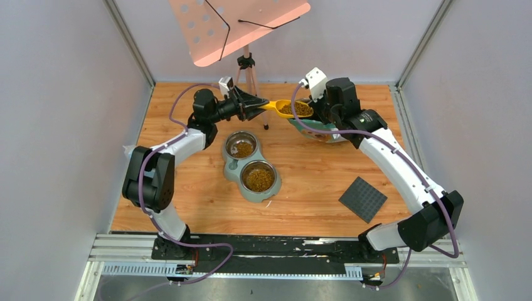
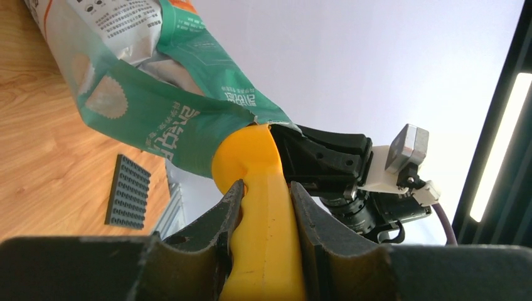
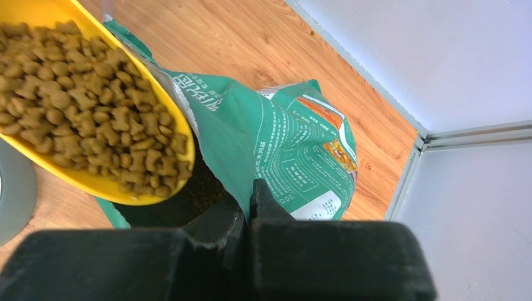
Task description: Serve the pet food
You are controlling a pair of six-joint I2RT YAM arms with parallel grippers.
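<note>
Left tool (image 2: 265, 188) clamps yellow scoop (image 2: 248, 157) by its handle, level so heaped kibble (image 3: 81, 119) won't spill, just over green bag (image 3: 276, 144) mouth; right tool (image 3: 248, 202) pinches bag rim, holding it open. Twin bowl (image 1: 234, 168) on table (image 1: 313, 179), w/ kibble.

Logged pet food (image 3: 81, 106) as dry, matt, rough-surfaced pellets; scoop (image 2: 251, 157) as smooth glossy yellow plastic; bag (image 3: 276, 144) as crinkled glossy printed film, silvery inside; table (image 1: 313, 182) as satin wood-grain; bowls (image 1: 227, 145) as shiny metal; mat (image 1: 362, 199) as matt black, studded.
</note>
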